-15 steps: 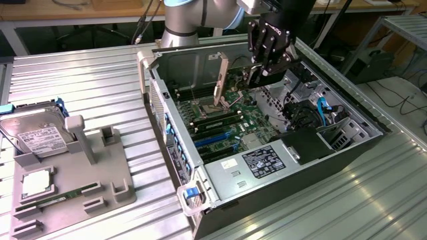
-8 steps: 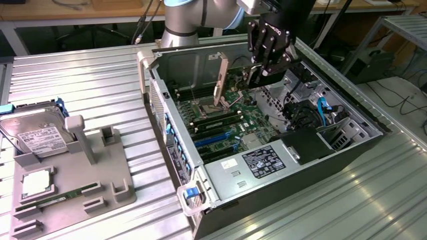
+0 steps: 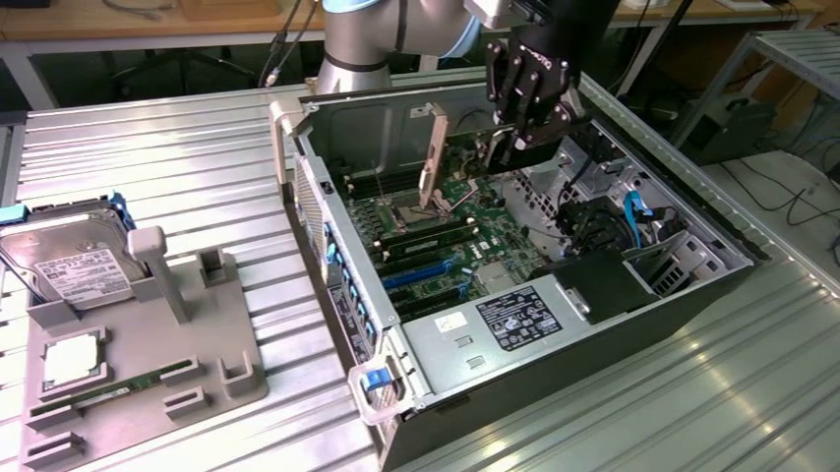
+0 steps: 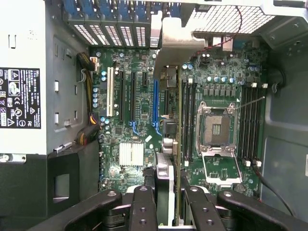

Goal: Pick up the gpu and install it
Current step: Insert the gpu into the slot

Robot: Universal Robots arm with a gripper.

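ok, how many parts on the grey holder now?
3: hard drive at the far end, CPU in front of it, memory stick in front of that. Others may be hidden.

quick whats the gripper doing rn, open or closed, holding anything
gripper: closed on the gpu, fingers on either side of the card, held edge-on above the motherboard.

Case (image 3: 591,393): open on top, your way in. Power supply (image 4: 21,77) blocks one side. Memory slots (image 4: 186,120) crowd the gpu (image 4: 163,178) gripped in your claw (image 4: 168,207); blue slot (image 4: 155,103) alongside lies free.
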